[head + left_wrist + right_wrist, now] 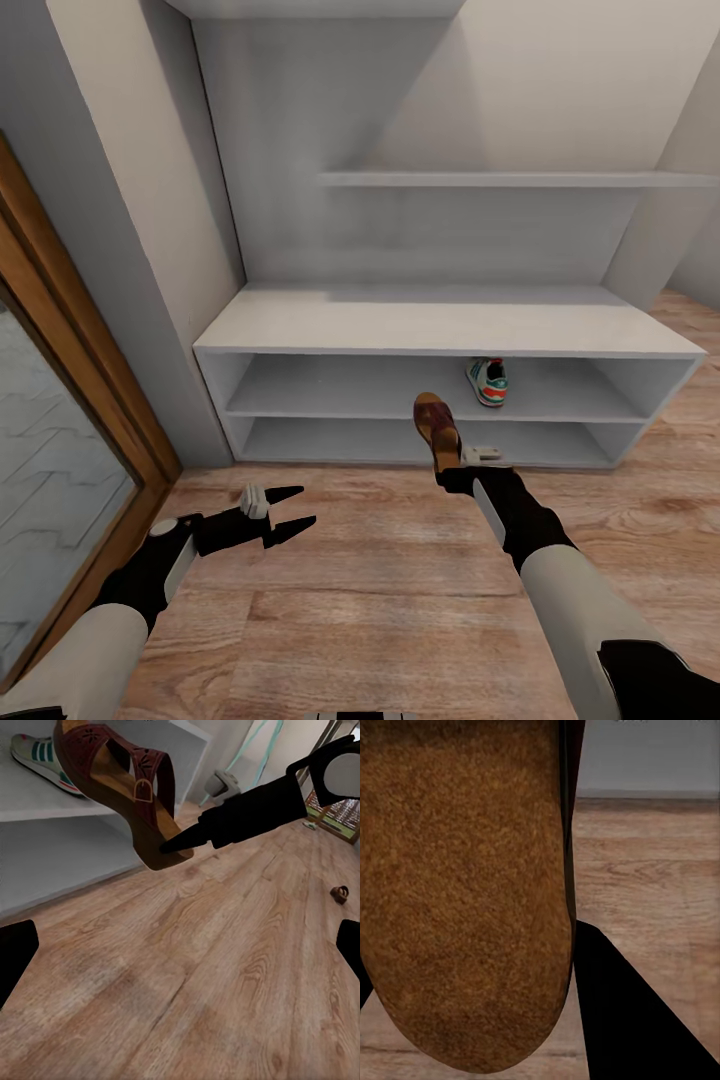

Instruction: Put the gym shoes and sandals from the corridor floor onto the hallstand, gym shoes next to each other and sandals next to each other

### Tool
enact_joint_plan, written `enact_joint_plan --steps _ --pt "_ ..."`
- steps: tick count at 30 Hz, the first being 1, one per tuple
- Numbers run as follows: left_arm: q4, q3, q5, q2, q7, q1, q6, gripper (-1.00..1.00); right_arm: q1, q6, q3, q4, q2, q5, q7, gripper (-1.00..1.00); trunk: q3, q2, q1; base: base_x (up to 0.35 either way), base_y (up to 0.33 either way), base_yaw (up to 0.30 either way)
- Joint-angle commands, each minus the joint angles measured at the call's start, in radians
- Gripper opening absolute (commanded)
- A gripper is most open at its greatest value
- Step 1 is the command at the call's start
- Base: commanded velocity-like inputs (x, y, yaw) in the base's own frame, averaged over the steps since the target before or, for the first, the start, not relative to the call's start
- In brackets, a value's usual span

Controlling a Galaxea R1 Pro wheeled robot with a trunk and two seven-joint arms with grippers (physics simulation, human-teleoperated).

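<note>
The left gripper [300, 508] hangs low over the corridor floor [380, 590], its jaws spread wide with nothing between them, just short of the left end of the hallstand [440, 330]. To its right, the right gripper [452, 468] has its jaws closed on the heel end of a brown sandal [436, 425], which stands nearly upright above those jaws in the head view, its toe raised in front of the rack's open shelves. From the left wrist view the sandal [124, 784] shows its buckled strap and tan footbed, pinched by a dark finger [225, 821] well clear of the wood planks. From the right wrist view its rough brown footbed shows between the jaws. Beyond and slightly right of the held sandal, one gym shoe [487, 381] rests on the rack's upper open shelf; the bench top above it carries nothing.
</note>
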Motion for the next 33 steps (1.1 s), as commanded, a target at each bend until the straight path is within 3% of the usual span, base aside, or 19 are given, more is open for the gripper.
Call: enact_joint_plan --steps 1,15,26,33 --pt "0.001 0.001 0.001 0.000 -0.002 -0.001 -0.006 1.00 0.000 0.005 -0.002 -0.001 0.001 -0.002 -0.003 -1.00 -0.001 0.000 0.000 0.172 0.000 0.000" --pt "0.001 0.000 0.001 -0.002 -0.002 -0.001 -0.005 1.00 0.000 0.005 -0.002 -0.001 0.001 -0.003 -0.003 -1.00 -0.001 0.000 0.000 0.097 0.000 0.000" --pt "0.001 0.000 0.001 -0.003 -0.002 -0.001 -0.006 1.00 0.000 0.005 -0.002 -0.001 0.001 -0.003 -0.005 -1.00 -0.001 0.000 0.000 0.287 0.000 0.000" --pt "0.001 0.000 0.001 -0.002 -0.002 -0.001 -0.005 1.00 0.000 0.005 -0.002 -0.001 0.001 -0.003 -0.108 -1.00 -0.001 0.000 0.000 0.047 0.000 0.000"
